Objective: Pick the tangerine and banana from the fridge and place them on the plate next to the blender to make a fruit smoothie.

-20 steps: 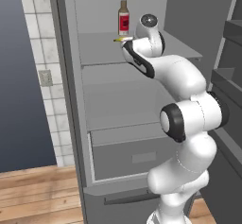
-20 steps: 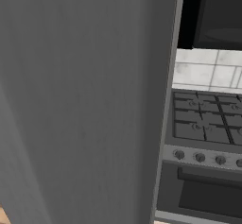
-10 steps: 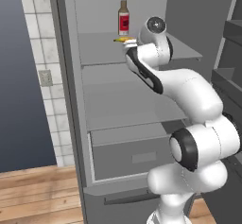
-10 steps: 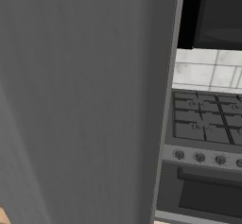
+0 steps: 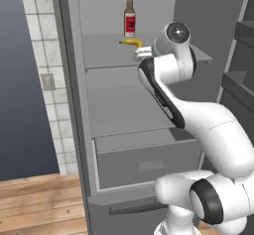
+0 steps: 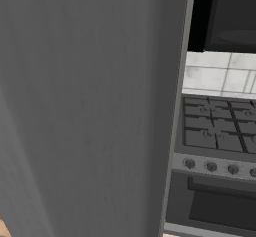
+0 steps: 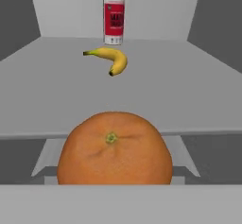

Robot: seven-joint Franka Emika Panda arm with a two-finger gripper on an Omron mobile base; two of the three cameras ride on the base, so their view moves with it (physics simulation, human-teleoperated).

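**Pulling the tangerine back off the top fridge shelf**

Withdrawing is the change that matters: over the last second the white arm has folded its elbow down and drawn its wrist back from the upper shelf of the tall grey fridge [image 5: 149,105], so the pincer [image 5: 144,53] now sits at the shelf's front edge rather than reaching in over it.

In the hand view the small round orange tangerine [image 7: 114,148] sits large and centred right in front of the camera, ahead of the shelf lip and not resting on it, which I read as the fruit being carried. The fingertips themselves are hidden behind it, so the grip is a judgement: the pincer looks closed on the tangerine.

The small curved yellow banana with dark tips [image 7: 111,59] lies on the same shelf, further in, just in front of the dark bottle with a red label [image 7: 114,15] at the back wall. From the left base view the banana [image 5: 131,42] shows just beside the pincer, apart from it.

For the task, this looks like fruit 1 of 2 lifted and leaving the fridge; the banana is not yet collected. The right base view shows the fridge's grey side and a dark stove [image 6: 217,131] beyond it. Next comes carrying the tangerine to the plate by the blender, then returning for the banana.
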